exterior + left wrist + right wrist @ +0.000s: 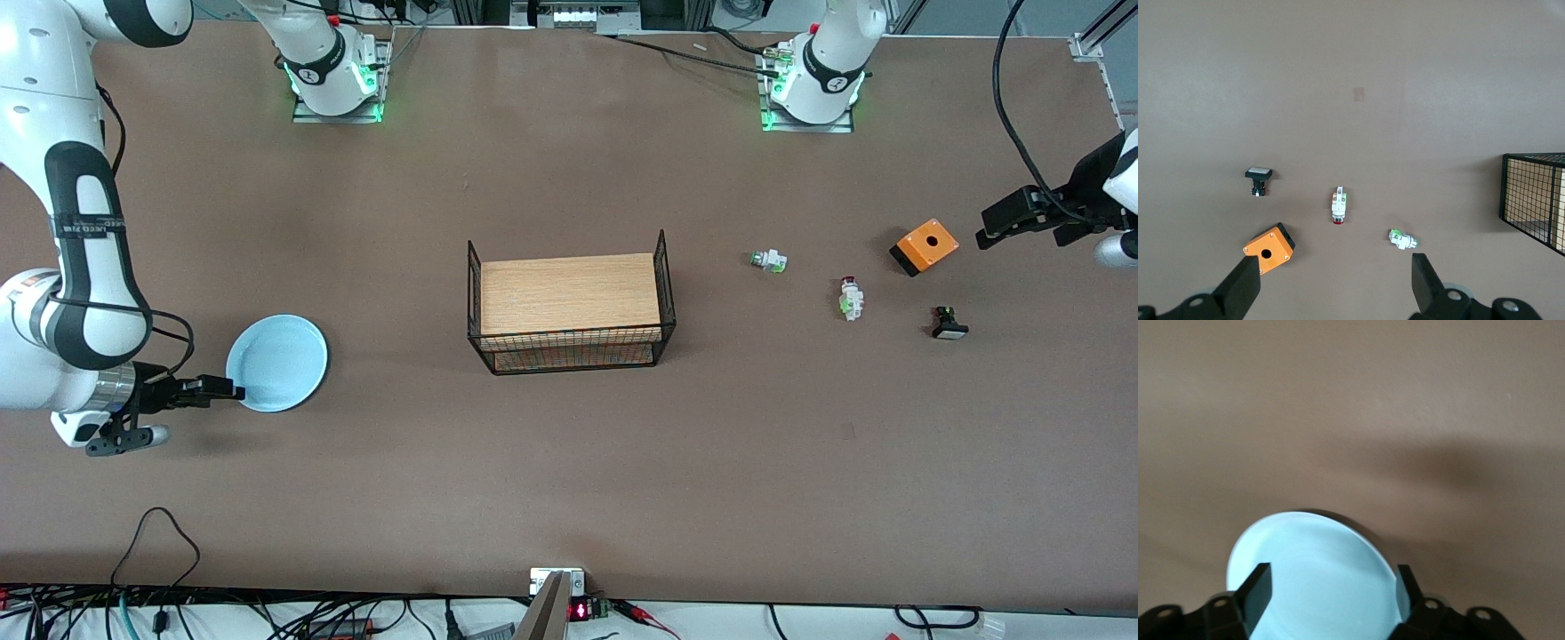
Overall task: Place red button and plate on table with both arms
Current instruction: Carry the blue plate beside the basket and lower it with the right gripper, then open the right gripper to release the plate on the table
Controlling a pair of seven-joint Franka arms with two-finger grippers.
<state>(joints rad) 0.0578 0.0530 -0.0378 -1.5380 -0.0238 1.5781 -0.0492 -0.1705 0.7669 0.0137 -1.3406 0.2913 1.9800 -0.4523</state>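
Observation:
The light-blue plate (277, 360) lies flat on the brown table (569, 480) at the right arm's end. My right gripper (222, 389) is open at the plate's rim, on the left side in the front view. In the right wrist view the plate (1311, 553) shows between my right gripper's (1331, 593) spread fingers. The red button (851, 296) lies on its side on the table toward the left arm's end. My left gripper (987, 233) is open and empty, in the air beside the orange box. The left wrist view shows the red button (1339, 206) past my left gripper (1333, 283).
A wire basket with a wooden board (569, 307) stands mid-table. Around the red button lie a green-capped part (768, 260), an orange box with a hole (925, 246) and a black button with a white face (949, 324). Cables run along the table's front edge.

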